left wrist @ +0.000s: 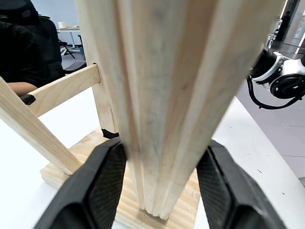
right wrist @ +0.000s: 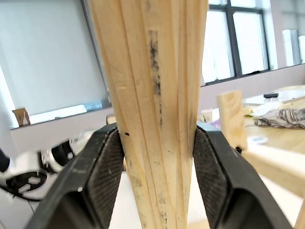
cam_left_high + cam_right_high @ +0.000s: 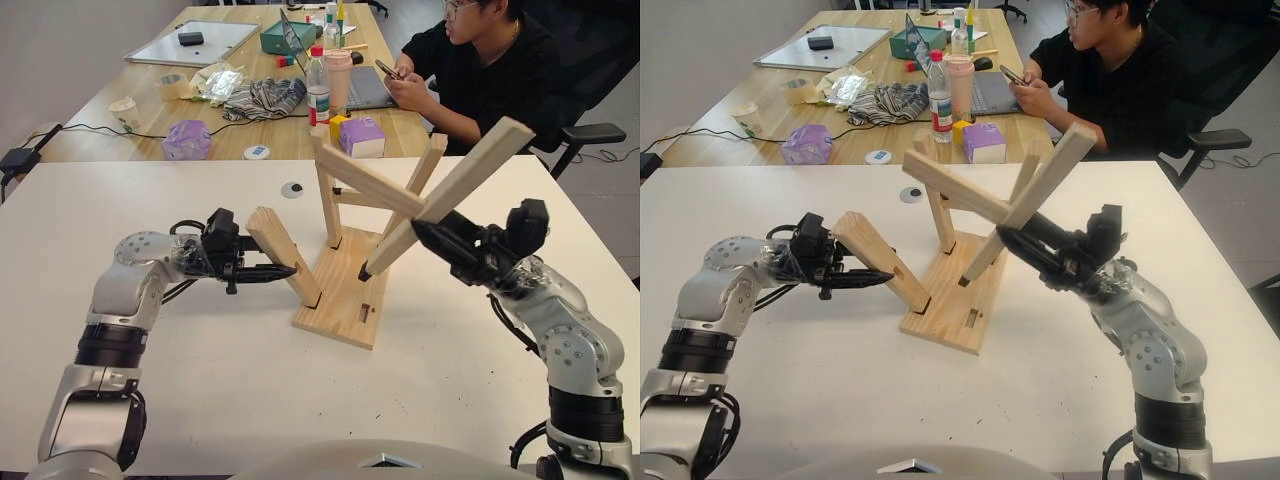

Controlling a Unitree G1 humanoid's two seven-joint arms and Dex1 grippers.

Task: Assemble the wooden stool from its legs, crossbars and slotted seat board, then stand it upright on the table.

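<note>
Holding entries, stool in part-assembly:
1. Left gripper [image 3: 272, 270], fingers [image 1: 102, 186] pinching a short leg [image 3: 283, 250]; its foot meets the near-left slot of the seat board [image 3: 335, 305], probably to steady it for seating.
2. Right gripper [image 3: 432, 236], fingers clamped on a long leg [image 3: 465, 180], tilted, lower end at mid-board, apparently seeking a slot.
3. Crossbar [image 3: 372, 181] joining two legs at the board's far end.
4. Board lies on the white table [image 3: 200, 390].

The leg [image 1: 167, 95] between the left gripper's [image 1: 161, 191] matt black, fine-textured pads [image 1: 106, 186] is pale, bare, grainy wood. The smudged leg [image 2: 152, 71] in the right gripper [image 2: 158, 181] is alike. The table [image 3: 210, 385] is smooth matt white.
</note>
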